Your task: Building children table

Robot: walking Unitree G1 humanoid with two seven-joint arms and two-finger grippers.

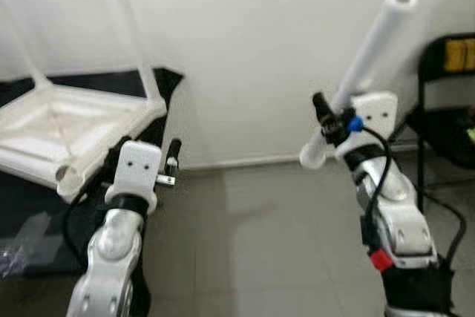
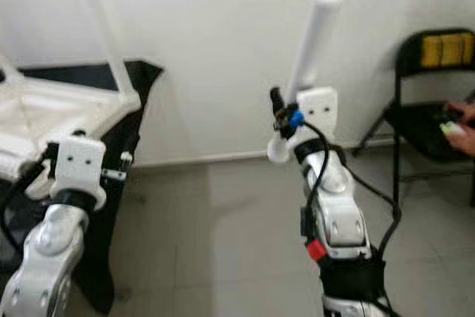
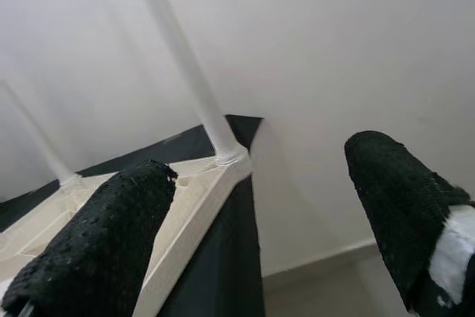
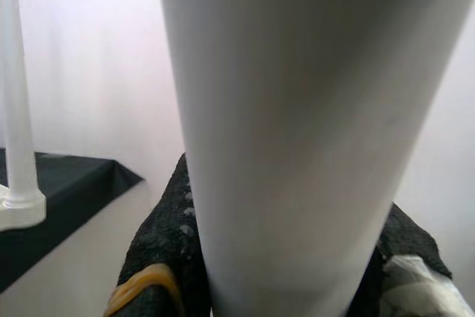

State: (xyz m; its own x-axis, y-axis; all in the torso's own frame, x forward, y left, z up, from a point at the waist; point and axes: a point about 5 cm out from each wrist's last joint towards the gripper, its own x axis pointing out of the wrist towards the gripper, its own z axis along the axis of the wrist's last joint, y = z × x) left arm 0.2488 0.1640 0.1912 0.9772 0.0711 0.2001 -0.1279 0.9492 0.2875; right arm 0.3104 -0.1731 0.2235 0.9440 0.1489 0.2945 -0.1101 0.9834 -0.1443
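Over by the wall the white tabletop lies upside down on a black cloth, two legs up, the left gripper gaping empty beside its corner, while the right gripper clamps a loose white table leg, a black folding chair behind.

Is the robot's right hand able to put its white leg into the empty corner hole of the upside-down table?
Probably not yet: the right hand holds the leg far from the table, whose empty socket sits beside the open left hand.
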